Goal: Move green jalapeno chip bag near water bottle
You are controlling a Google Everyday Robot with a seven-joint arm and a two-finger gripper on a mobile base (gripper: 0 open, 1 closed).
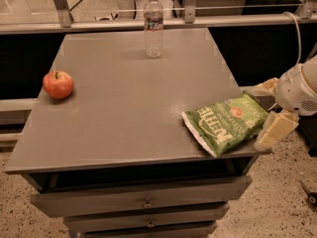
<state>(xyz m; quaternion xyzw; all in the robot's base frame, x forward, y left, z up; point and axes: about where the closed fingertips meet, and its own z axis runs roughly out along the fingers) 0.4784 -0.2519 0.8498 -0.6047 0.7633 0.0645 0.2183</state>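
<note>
The green jalapeno chip bag (226,123) lies flat at the table's front right corner, with white lettering and a small orange-red mark. The water bottle (153,25) stands upright at the far middle of the table, clear with a white cap and a dark label. My gripper (271,109) is at the table's right edge, right beside the bag. Its cream fingers (275,130) are spread apart, one behind and one in front of the bag's right end. They are not closed on the bag.
A red apple (58,84) sits near the left edge of the grey table (124,108). A metal rail (99,24) runs behind the table. Drawers are below the front edge. Speckled floor lies to the right.
</note>
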